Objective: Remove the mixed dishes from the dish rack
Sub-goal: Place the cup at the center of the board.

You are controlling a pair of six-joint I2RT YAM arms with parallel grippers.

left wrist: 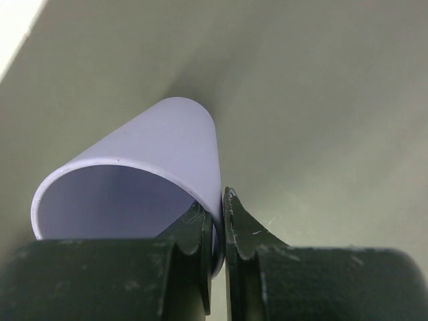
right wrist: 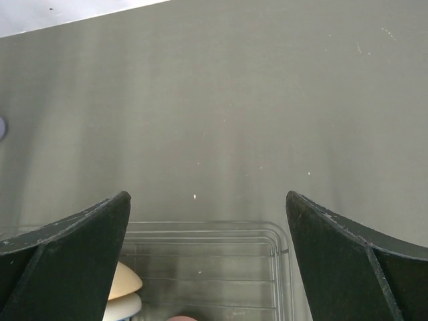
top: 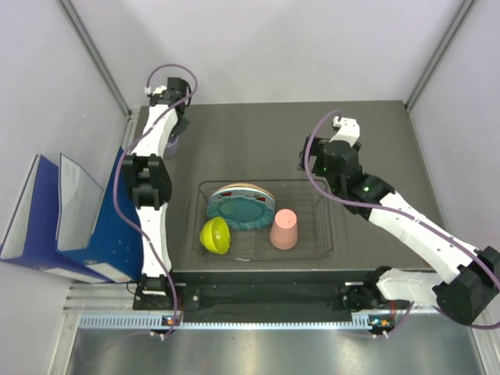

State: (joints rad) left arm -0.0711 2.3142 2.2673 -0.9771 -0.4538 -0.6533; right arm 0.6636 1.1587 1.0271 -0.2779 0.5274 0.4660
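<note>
left gripper [left wrist: 219,200] pinches the lavender cup [left wrist: 154,147] by its wall, ten o'clock off the dish rack [top: 334,223], apparently for set-down; right gripper [right wrist: 207,221] spread, empty, one o'clock.

Dark wire dish rack [top: 314,228], mid-counter [top: 250,144]. Inside: teal scalloped plate [top: 238,211] on edge, in front of paler plates [top: 248,188]; yellow-green bowl [top: 216,234] tilted, near-left corner; salmon-pink cup [top: 284,229] upside down. Outside, far left: lavender cup [left wrist: 154,154], rim pinched in left gripper [left wrist: 218,204].

A dark grey table [top: 258,141] sat between pale walls [top: 273,47], with 2 blue binders [top: 78,226] leaning side by side just off its left edge and a perforated silver rail [top: 266,321] along its near edge.
</note>
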